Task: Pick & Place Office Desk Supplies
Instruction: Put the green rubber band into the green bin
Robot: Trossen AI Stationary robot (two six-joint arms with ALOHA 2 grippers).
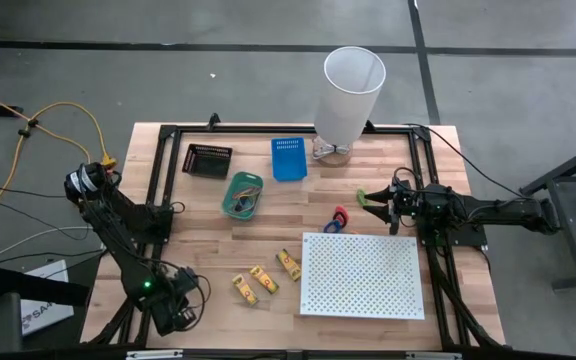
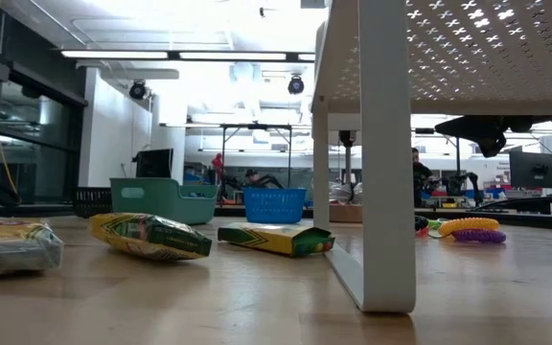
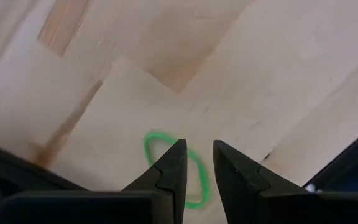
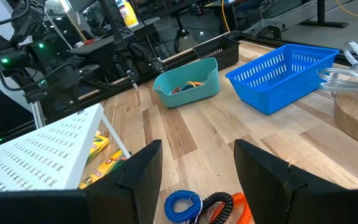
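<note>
Reaching comes first here: your right gripper [image 1: 376, 198] hangs above the table's right side with its jaws about half open and nothing in them, pointing toward the coiled bands [image 1: 339, 218] just off the white board's [image 1: 363, 275] far-left corner. In the right wrist view those coils, blue, black and orange [image 4: 204, 207], lie on the wood directly below and between the open fingers, not yet touched. Your next move, as I judge it, is to lower the gripper until one coil sits between the fingers, then close.

Three yellow packs [image 1: 265, 279] lie in a row left of the board. The teal bin [image 1: 243, 195] already holds a few bands, with the blue basket [image 1: 288, 158] and black tray [image 1: 207, 160] near it.

Your left gripper [image 3: 197, 169] waits low at the near-left corner, fingers almost together over a green band on the wood, gripping nothing.
</note>
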